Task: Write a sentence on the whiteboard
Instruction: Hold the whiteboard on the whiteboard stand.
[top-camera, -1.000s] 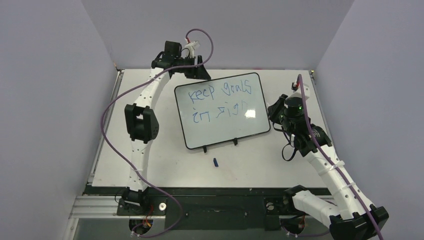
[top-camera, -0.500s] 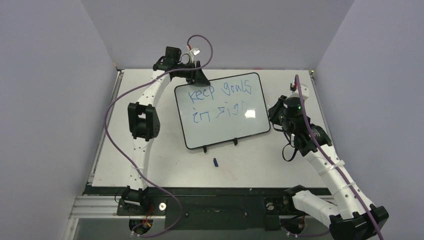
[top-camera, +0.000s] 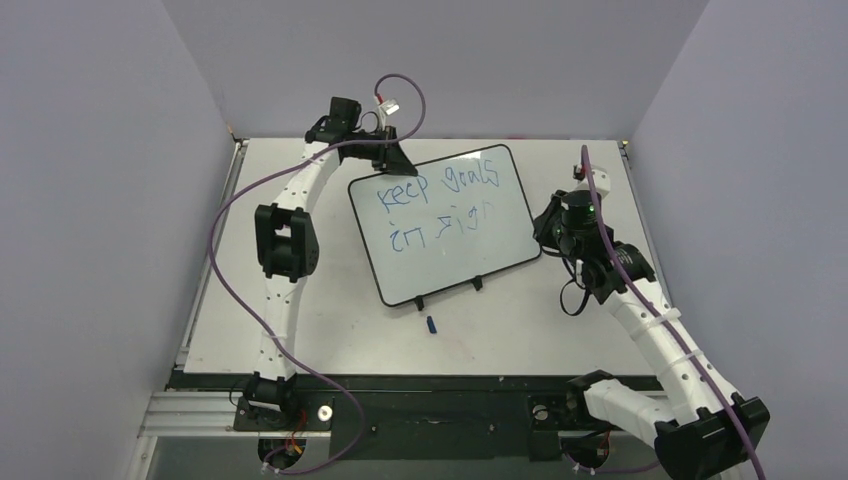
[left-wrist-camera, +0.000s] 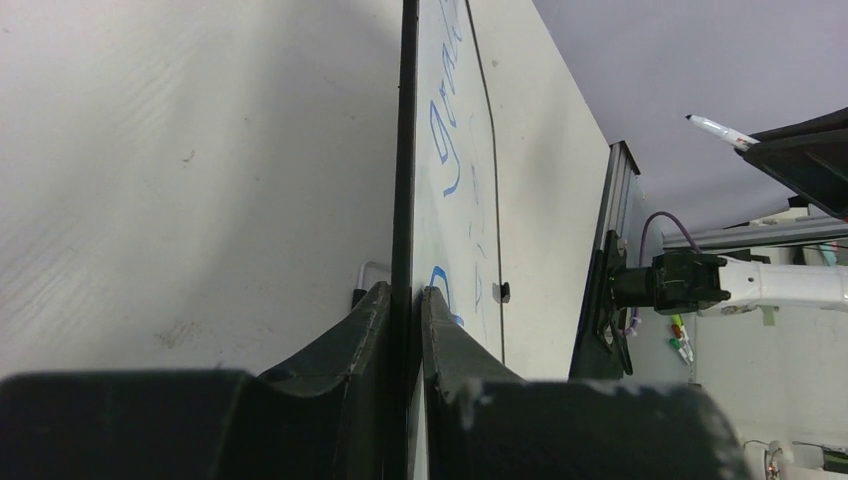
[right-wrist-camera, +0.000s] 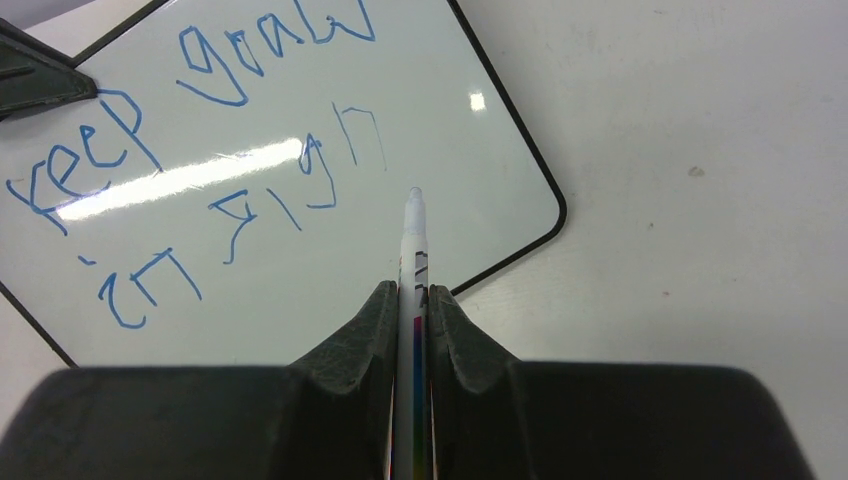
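Observation:
The whiteboard (top-camera: 455, 250) lies skewed on the table, with the sentence (top-camera: 438, 200) in blue marker on it in two uneven lines. My left gripper (top-camera: 392, 160) is at the board's far edge, left of its middle. In the left wrist view it (left-wrist-camera: 406, 292) is shut on the board's black rim (left-wrist-camera: 405, 150). Beside the board's right edge my right gripper (top-camera: 553, 222) is shut on a white marker (right-wrist-camera: 413, 235). The marker's tip points over the whiteboard (right-wrist-camera: 300, 260), just right of the lettering (right-wrist-camera: 200, 180), and is raised off the surface.
A small blue marker cap (top-camera: 431, 324) lies on the table in front of the board's two black clip feet (top-camera: 477, 283). Grey walls close in the table on three sides. A black rail (top-camera: 400, 382) runs along the near edge by the arm bases.
My left gripper has closed on the whiteboard's far edge, and the board has turned slightly on the table. The right arm with the marker has shifted a little to the left.

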